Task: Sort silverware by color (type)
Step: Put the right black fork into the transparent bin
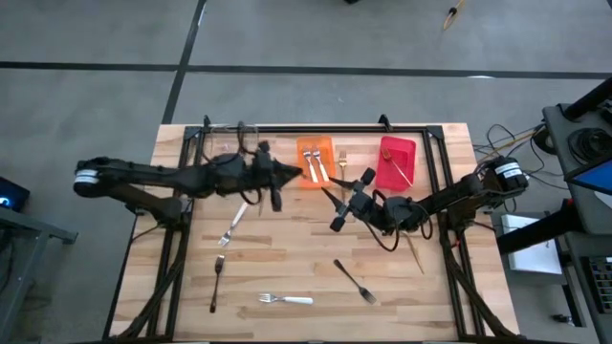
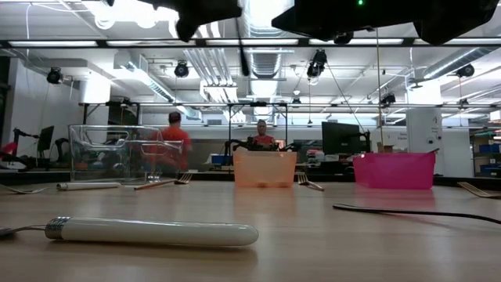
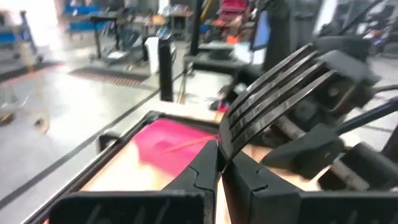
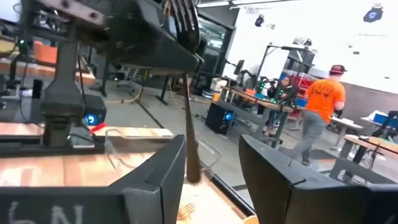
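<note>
Left gripper (image 3: pixel 219 163), pinched tight on a dark fork (image 3: pixel 273 93), holds it over mid-table, tines toward the right gripper (image 4: pixel 211 165), whose fingers I see spread. I see several forks (image 1: pixel 285 300) loose on the wood, two in the orange bin (image 1: pixel 316 162), one gold in the red bin (image 1: pixel 398 162).

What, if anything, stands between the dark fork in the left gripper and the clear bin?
Nothing visible blocks that path. The left gripper is shut on the dark fork, near the orange bin. The right gripper stands open, clear of the fork's handle, on the side away from the clear bin.
</note>
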{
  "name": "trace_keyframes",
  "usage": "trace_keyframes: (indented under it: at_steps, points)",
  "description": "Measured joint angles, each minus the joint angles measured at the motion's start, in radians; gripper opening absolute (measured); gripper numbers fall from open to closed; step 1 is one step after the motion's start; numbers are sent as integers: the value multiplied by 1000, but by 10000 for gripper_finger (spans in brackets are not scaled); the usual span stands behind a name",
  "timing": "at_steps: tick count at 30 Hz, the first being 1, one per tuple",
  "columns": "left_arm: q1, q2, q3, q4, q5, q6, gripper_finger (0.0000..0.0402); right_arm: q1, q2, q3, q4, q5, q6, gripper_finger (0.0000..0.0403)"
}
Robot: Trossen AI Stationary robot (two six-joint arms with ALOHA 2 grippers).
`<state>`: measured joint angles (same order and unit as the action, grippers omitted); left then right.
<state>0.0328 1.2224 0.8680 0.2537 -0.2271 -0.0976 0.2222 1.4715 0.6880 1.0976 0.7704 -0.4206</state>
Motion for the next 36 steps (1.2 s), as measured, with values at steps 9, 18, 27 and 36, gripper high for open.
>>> trace_keyframes:
  at_steps: [9, 18, 27, 36]
  points:
    - [234, -154, 13, -469, 8, -129, 0, -6, -58, 0, -145, 21, -14, 133]
    - [483, -159, 195, -867, 246, -117, 0, -76, -186, 6, -510, 9, 115, 120]
    - [676, -96, 311, -1155, 310, -96, 0, -177, -302, 8, -736, -148, 165, 118]
    - [774, 0, 214, -1162, 431, -171, 0, -237, -315, 8, -901, -177, 224, 116]
